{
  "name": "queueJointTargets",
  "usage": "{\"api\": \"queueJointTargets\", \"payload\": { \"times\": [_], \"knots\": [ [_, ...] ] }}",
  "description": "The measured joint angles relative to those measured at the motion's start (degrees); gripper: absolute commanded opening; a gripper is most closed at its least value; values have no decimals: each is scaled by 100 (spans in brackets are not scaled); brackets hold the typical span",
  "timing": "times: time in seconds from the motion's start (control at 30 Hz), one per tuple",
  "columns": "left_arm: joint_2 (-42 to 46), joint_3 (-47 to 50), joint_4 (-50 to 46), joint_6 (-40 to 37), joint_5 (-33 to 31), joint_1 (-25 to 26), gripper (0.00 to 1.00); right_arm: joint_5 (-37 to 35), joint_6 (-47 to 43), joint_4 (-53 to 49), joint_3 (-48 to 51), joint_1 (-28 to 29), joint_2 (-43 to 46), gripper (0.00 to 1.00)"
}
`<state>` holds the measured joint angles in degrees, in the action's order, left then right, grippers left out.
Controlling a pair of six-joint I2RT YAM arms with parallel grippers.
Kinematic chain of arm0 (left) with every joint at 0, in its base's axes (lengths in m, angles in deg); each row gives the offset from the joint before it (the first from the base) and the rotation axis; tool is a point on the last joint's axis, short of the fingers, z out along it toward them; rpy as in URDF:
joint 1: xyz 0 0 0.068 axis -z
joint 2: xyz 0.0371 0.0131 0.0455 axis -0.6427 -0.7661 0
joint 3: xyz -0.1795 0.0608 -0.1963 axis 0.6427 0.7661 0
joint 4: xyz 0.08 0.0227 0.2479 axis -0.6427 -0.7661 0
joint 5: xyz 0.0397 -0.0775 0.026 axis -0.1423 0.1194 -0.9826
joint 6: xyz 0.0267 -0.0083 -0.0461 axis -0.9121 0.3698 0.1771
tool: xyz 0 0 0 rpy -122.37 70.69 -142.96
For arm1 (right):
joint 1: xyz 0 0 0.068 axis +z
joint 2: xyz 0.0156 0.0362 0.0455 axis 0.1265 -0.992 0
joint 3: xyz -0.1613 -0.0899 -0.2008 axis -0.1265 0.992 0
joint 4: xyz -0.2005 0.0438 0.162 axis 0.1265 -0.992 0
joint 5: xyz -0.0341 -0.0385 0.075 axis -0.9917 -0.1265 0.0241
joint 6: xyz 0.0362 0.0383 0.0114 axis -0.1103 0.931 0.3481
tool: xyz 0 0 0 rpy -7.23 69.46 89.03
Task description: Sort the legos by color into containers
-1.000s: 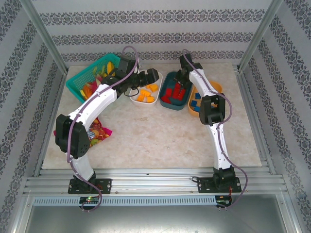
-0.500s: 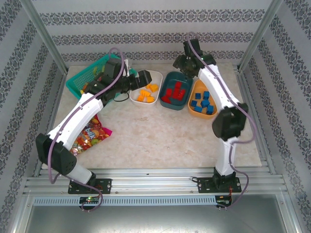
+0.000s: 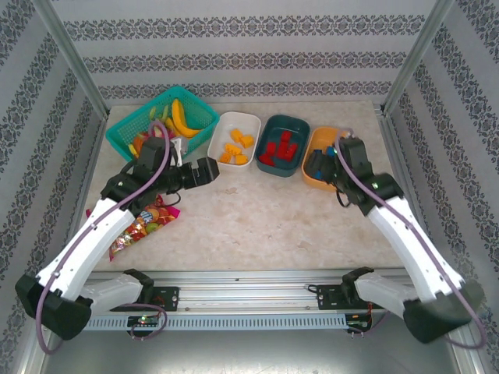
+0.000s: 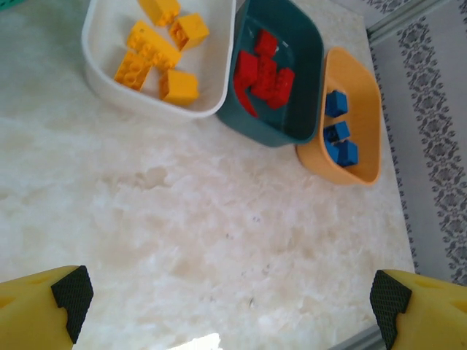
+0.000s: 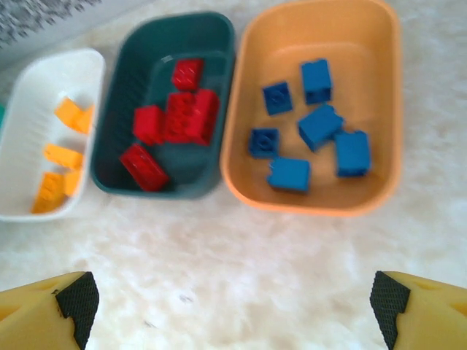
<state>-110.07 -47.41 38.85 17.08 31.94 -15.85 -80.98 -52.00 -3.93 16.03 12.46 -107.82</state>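
- I judge the legos [image 3: 277, 148] sorted: yellow-orange bricks [image 5: 58, 157] in the white tub [image 5: 36, 102], red bricks [image 5: 179, 117] in the teal tub [image 5: 124, 73], blue bricks [image 5: 314, 127] in the orange tub [image 5: 365, 44].
- Bricks are chunky, studded, glossy plastic; the tubs shallow, round-cornered, set rim to rim.
- My left fingers [image 4: 44, 306] and right fingers [image 5: 419, 306] stand wide apart, empty, above the pale marbled surface [image 4: 219, 219], near the tubs.

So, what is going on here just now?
Two robot arms are sorting by color, and the job looks finished. The yellow-orange bricks lie in the white tub, the red bricks in the dark teal tub, and the blue bricks in the orange tub. The left gripper and the right gripper are both open and hold nothing. Each hangs above the table in front of the tubs.
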Motion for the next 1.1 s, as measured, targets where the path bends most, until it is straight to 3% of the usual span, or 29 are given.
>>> {"api": "queueJointTargets", "payload": {
  "times": [0.1, 0.23, 0.4, 0.5, 0.7, 1.1],
  "knots": [
    [367, 229, -337, -114, -479, 0, 100, -334, -195, -66, 688, -2, 898, 98],
    [1019, 918, -553, -160, -1998, 0, 100, -1290, -337, 35, 1425, -39, 1436, 98],
    [2037, 2682, 79, -721, -3692, -11, 100, -2031, -1331, 1622, 3421, -55, 1989, 98],
    [2144, 3418, 619, -1252, -4236, -70, 100, -2166, -1867, 2612, 4282, -195, 2059, 98],
    [1410, 4044, 2072, -2317, -4367, -361, 100, -1827, -2339, 4153, 4623, -763, 1095, 98],
    [-1244, 3919, 4579, -3005, -3252, -1729, 100, -472, -2745, 6769, 3928, -1488, -1510, 98]
  ]
}}
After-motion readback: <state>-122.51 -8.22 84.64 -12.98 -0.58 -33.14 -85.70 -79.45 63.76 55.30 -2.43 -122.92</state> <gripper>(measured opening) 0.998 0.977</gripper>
